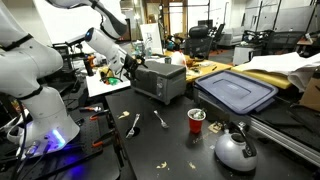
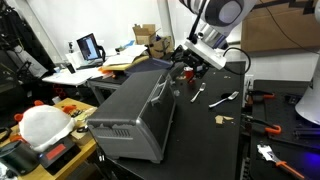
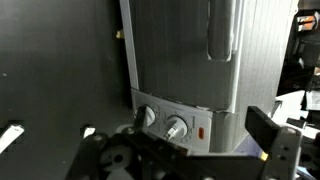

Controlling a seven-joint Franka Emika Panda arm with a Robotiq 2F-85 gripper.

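Hovering pincer (image 2: 189, 62) by boxy brushed-metal toaster oven (image 3: 180, 50), 2 round knobs (image 3: 177, 127)

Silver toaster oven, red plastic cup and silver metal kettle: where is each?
Silver toaster oven (image 1: 160, 84): exterior view, near side.
Red plastic cup (image 1: 196, 124): exterior view, side wall.
Silver metal kettle (image 1: 233, 153): exterior view, rounded body.

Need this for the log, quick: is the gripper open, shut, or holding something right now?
Gripper: jaws open, holding nothing, close in front of the toaster oven.
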